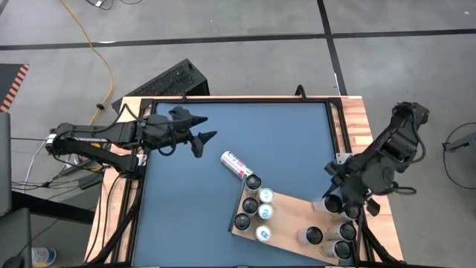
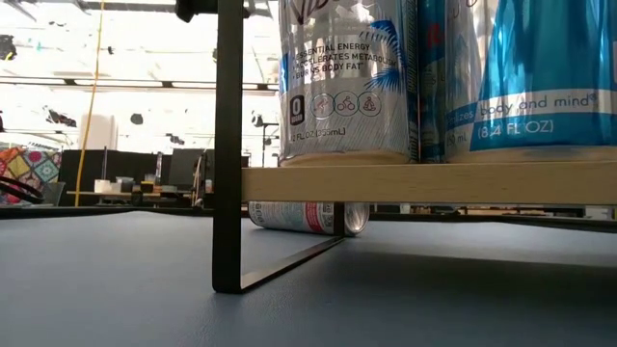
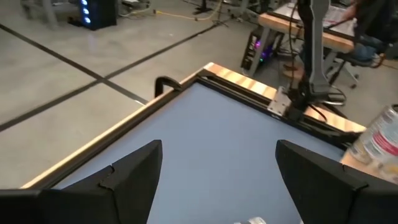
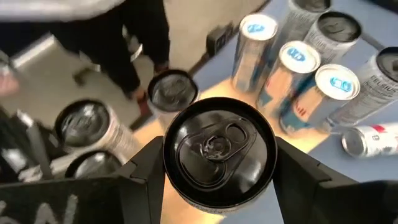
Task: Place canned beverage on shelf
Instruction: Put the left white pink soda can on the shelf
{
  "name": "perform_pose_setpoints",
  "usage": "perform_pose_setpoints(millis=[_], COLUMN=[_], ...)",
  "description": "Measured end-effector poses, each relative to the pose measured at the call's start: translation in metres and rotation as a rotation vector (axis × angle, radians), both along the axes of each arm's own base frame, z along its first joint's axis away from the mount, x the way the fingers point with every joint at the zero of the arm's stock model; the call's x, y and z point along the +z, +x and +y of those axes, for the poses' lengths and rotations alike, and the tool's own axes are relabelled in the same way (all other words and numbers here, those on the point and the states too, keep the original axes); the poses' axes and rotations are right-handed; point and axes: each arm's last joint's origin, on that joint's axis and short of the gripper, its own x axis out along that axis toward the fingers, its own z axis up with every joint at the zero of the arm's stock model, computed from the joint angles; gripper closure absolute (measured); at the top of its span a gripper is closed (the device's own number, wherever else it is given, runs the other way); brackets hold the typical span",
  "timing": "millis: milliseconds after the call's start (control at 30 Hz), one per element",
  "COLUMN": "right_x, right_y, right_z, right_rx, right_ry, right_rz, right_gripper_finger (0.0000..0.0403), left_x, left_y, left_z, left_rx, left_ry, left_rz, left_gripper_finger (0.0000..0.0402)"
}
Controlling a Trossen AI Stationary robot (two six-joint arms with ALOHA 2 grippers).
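While the right gripper sits at the lower right of the high view, we log its 2 fingers pressed against either side of a black-topped can, which stands upright over the right end of the shelf.

Item 1: the shelf, a light-brown wooden board lying at a slant across the lower right of the blue-grey tabletop. In the low view we see its edge raised above the table on a dark metal frame.

Item 2: 6 cans standing upright on the left end of the board in the high view, 3 with dark tops and 3 with light blue tops.

Item 3: further upright cans on the right end of the board, near the gripped one; we cannot count them with certainty, as the arm covers some.

Item 4: 1 white and red can lying on its side on the tabletop, just beside the board's upper left corner; the low view shows it under the board's level.

Item 5: the left gripper, at the upper left of the tabletop, fingers well apart and holding nothing.
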Motion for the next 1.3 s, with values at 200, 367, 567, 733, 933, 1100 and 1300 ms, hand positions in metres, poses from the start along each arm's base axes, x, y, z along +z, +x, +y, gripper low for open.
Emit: perform_pose_setpoints(millis=[200, 367, 567, 733, 933, 1100, 1300], right_x=[-0.027, -0.034, -0.041, -0.049, -0.053, -0.053, -0.069], right_y=[-0.006, -0.006, -0.004, 0.001, 0.004, 0.005, 0.008], right_z=[-0.011, -0.01, -0.004, 0.001, 0.001, 0.001, 0.004], right_rx=[-0.078, -0.07, -0.002, 0.0, -0.029, -0.042, -0.071], right_ry=[0.071, 0.071, 0.069, 0.106, 0.115, 0.123, 0.135], right_rz=[0.012, 0.006, -0.016, -0.051, -0.039, -0.034, 0.008], right_gripper_finger=[0.0189, 0.0188, 0.0188, 0.0188, 0.0188, 0.0188, 0.0188], left_x=[0.0, 0.0, 0.0, 0.0, -0.001, -0.002, -0.002], left_y=[-0.001, -0.001, -0.002, -0.002, -0.002, -0.003, -0.002], left_z=[0.008, 0.016, 0.02, 0.022, 0.022, 0.022, 0.021], left_rx=[0.039, 0.071, 0.09, 0.095, 0.095, 0.092, 0.069], left_ry=[0.002, 0.002, 0.002, 0.016, 0.016, 0.015, 0.009], left_rz=[0.0, 0.0, 0.001, 0.01, 0.017, 0.036, 0.035], left_gripper_finger=[0.0104, 0.0104, 0.0104, 0.0104, 0.0104, 0.0104, 0.0104])
